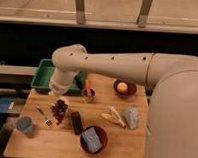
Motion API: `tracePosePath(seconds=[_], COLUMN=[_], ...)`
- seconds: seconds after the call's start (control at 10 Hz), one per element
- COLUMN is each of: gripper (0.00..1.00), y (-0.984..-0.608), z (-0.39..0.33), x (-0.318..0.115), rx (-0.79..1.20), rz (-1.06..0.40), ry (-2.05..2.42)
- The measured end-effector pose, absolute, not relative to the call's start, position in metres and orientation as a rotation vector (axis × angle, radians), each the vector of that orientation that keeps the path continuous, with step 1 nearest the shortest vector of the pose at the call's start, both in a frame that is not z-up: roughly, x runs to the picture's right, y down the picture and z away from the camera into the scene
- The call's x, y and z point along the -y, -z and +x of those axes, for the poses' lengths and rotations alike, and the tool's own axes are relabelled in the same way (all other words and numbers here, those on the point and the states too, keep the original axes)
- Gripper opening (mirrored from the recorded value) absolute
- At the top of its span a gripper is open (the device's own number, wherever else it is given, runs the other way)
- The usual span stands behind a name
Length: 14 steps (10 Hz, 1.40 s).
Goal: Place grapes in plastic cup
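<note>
The grapes (59, 112), a dark purple-red bunch, hang just below my gripper (59, 101) over the left part of the wooden table (124, 147). The gripper is at the end of the cream arm that reaches in from the right and bends down, and it is shut on the top of the bunch. The plastic cup (25, 124), small and light blue-grey, stands upright near the table's front left corner. It is to the left of and nearer than the grapes, well apart from them. A cream-white container is mostly hidden behind the grapes.
A black slab (76, 122) lies right of the grapes and a fork (43, 115) lies left of them. Also here are a green tray (45, 70), a brown cup with an orange item (88, 93), a brown bowl with a fruit (122, 88), a banana (113, 117) and a red bowl (93, 140).
</note>
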State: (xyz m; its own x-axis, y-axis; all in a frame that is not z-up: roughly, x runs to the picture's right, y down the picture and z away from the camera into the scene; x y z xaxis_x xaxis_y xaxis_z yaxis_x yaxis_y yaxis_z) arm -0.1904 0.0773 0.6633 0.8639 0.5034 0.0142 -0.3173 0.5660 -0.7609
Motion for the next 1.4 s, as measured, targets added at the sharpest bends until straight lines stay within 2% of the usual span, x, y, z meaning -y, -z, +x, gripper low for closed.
tracePosePath(seconds=[0.9, 1.4], gripper=[0.00, 0.00], y=[-0.629, -0.625], z=[-0.272, -0.302], x=[-0.020, -0.011], rx=[0.277, 0.318], rz=[-0.771, -0.777], ry=[-0.276, -0.220])
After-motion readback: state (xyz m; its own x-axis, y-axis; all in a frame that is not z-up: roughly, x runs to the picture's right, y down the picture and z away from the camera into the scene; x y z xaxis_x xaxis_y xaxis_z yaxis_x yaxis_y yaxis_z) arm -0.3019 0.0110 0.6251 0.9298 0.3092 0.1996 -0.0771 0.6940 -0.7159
